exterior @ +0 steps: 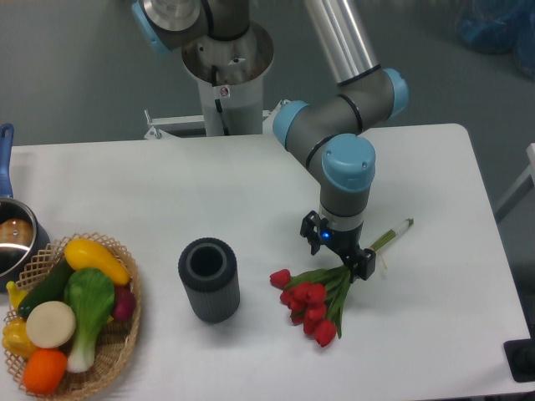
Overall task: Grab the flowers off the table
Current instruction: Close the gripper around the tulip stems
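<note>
The flowers (311, 302), a small bunch of red tulip buds with green stems and leaves, lie on the white table (435, 167) right of centre. The buds point to the lower left and the stems run up to the right. My gripper (338, 248) points straight down over the stems, just above the buds. Its two black fingers (365, 262) show on either side of the wrist, spread apart across the stems. The fingertips show below the wrist. The bunch rests on the table.
A dark ribbed cylinder (208, 279) stands upright left of the flowers. A wicker basket (125, 347) of toy vegetables sits at the front left corner. A pot (12, 242) with a blue handle is at the left edge. The arm's base (226, 75) stands behind the table.
</note>
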